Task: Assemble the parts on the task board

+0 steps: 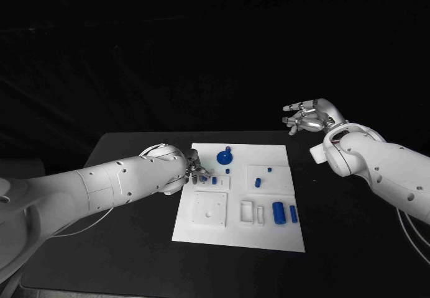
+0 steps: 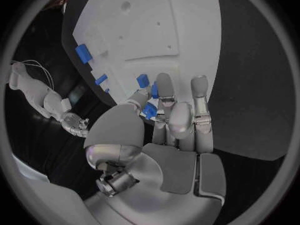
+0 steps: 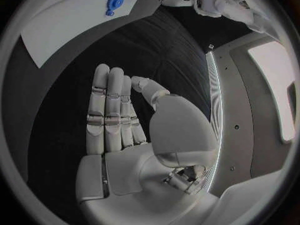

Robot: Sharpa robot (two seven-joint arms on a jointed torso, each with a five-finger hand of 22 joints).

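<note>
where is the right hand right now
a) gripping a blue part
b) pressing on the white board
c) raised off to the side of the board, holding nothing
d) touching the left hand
c: the right hand hangs beside the task board, fingers holding nothing.

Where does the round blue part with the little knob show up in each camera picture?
Head view: the round blue part lies near the far edge of the task board, just past the left hand.
Left wrist view: I cannot pick it out.
Right wrist view: it lies on the task board, beyond the right hand.
Shared landmark: the white task board.
</note>
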